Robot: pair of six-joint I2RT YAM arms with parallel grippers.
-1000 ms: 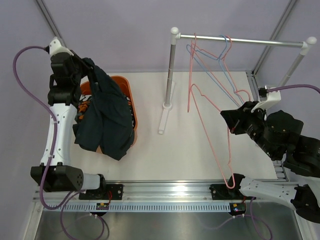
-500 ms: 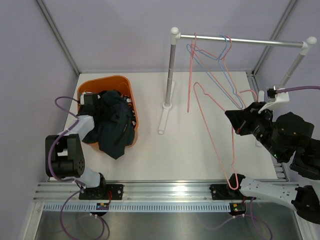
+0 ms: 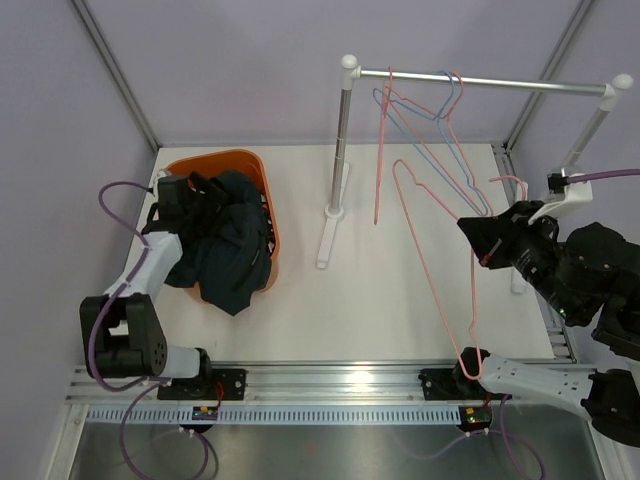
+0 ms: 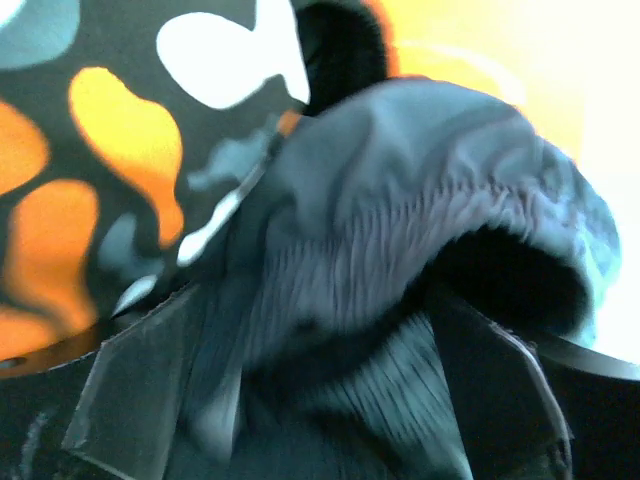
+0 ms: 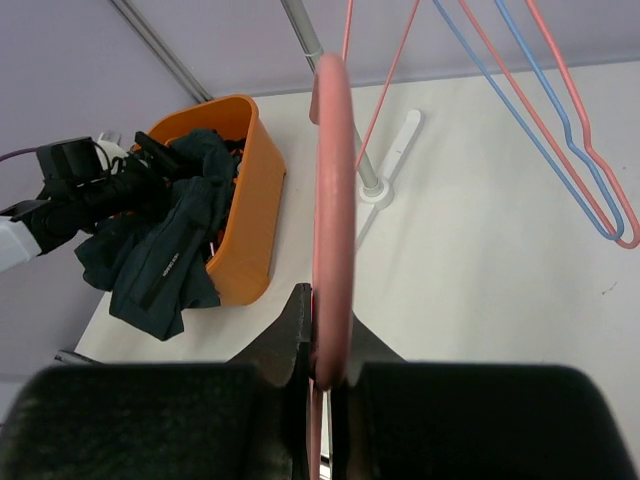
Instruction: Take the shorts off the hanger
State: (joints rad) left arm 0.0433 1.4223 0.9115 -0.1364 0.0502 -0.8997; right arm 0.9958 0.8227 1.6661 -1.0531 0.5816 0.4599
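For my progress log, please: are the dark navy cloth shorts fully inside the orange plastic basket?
Partly in: the dark navy shorts drape over the rim of the orange basket, hanging outside it.

Each arm is made of white, tube-like links and thick black joint housings. The left arm (image 3: 150, 268) has a slim white link and a big black block (image 3: 125, 340) with rounded corners and a matte surface. The right arm (image 3: 585, 280) is mostly bulky black housings, with one long white link (image 3: 540, 380) and a small white cap (image 3: 560, 195). A thin purple cable (image 3: 103, 205) belongs to the left arm, and a second purple cable (image 3: 612, 174) comes from the right one. The base plates (image 3: 225, 384) are black. The left claw (image 4: 315, 395) has solid black fingers (image 4: 135, 390). The right claw (image 5: 330, 375) has matte black fingers (image 5: 287, 345) on a wide black body.
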